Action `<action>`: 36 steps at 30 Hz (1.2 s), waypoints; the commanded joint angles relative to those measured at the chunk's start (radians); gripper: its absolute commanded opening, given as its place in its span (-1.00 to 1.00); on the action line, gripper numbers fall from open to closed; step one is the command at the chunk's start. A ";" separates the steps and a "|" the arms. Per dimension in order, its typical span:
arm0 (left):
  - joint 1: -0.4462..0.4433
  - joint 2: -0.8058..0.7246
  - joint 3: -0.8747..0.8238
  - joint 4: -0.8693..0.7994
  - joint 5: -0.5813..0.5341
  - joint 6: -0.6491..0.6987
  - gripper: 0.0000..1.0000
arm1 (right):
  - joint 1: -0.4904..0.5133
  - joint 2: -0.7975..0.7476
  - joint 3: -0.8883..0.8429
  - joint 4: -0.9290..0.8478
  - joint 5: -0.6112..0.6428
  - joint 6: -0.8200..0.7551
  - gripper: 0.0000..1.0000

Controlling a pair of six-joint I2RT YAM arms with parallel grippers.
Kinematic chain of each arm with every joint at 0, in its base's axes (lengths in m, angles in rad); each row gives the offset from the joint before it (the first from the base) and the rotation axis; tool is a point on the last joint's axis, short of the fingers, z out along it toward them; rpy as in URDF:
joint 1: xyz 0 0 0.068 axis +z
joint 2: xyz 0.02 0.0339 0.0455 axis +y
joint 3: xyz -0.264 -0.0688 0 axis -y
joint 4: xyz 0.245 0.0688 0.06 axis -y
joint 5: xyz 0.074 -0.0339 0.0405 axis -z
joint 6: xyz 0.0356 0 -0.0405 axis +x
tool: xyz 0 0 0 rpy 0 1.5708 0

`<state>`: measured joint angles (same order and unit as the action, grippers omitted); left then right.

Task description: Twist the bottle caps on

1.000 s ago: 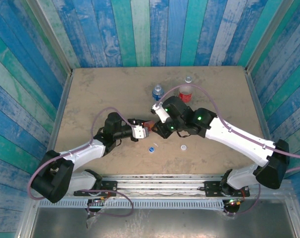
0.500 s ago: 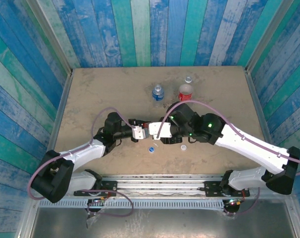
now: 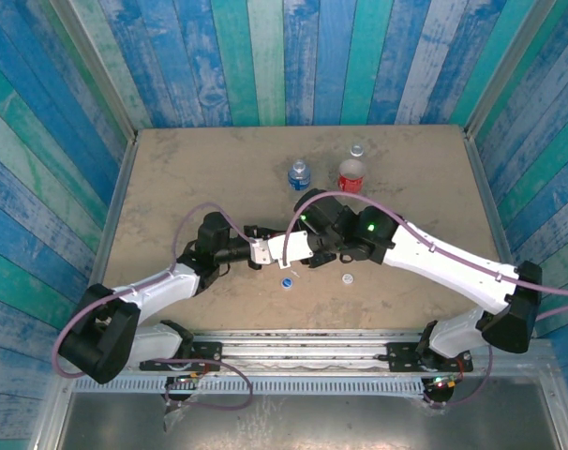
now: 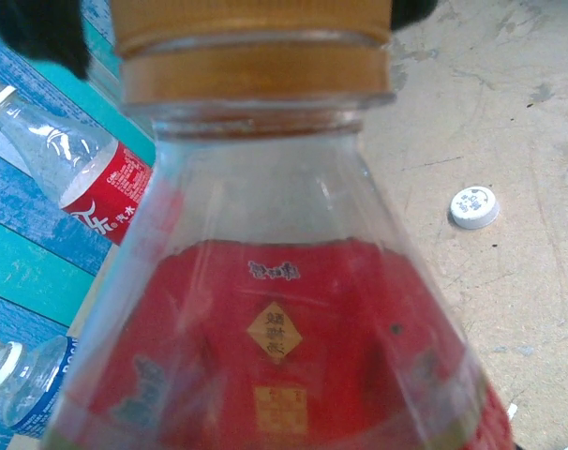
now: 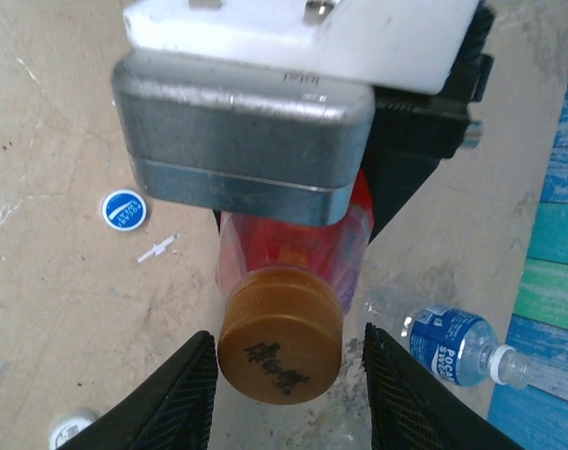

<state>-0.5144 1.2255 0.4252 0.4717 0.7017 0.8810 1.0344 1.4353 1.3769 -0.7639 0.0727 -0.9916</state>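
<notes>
Right gripper (image 5: 290,333) has stayed in place in the top view over the last second, at the middle of the table, where its fingers now bracket the orange-brown cap (image 5: 279,345). That cap sits on the neck of the red bottle (image 4: 284,347), which is off the table with its long axis lying 9-to-3 o'clock and the capped end at 3 o'clock, facing straight into the right wrist camera. Left gripper (image 3: 256,251) is clamped on the bottle body from the 9 o'clock side and has barely shifted. Right fingers (image 5: 186,394) are spread, with a gap visible on each side of the cap, so no contact yet. Judgement: the next move turns on this coaxial line-up, closing on the cap and then twisting. Blue cap (image 3: 287,281) lies at 6 o'clock of the grippers and white cap (image 3: 347,278) at about 4 o'clock, both loose on the table (image 3: 171,187). Blue-label bottle (image 3: 299,174) and red-label bottle (image 3: 351,173) stand at 12 to 1 o'clock, uncapped.
</notes>
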 commanded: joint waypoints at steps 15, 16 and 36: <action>-0.003 -0.001 0.020 0.015 0.017 -0.010 -0.10 | 0.006 0.008 0.016 -0.009 -0.068 0.137 -0.61; -0.003 0.000 0.021 0.016 0.016 -0.010 -0.10 | 0.006 0.001 0.007 0.013 -0.070 0.177 -0.67; -0.003 -0.006 0.023 0.009 0.001 -0.013 -0.10 | -0.163 -0.082 -0.071 0.125 -0.322 1.391 -0.83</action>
<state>-0.5106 1.2255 0.4377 0.4713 0.6666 0.8364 0.8955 1.4063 1.3155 -0.6811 -0.1871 0.3241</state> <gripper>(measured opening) 0.454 0.308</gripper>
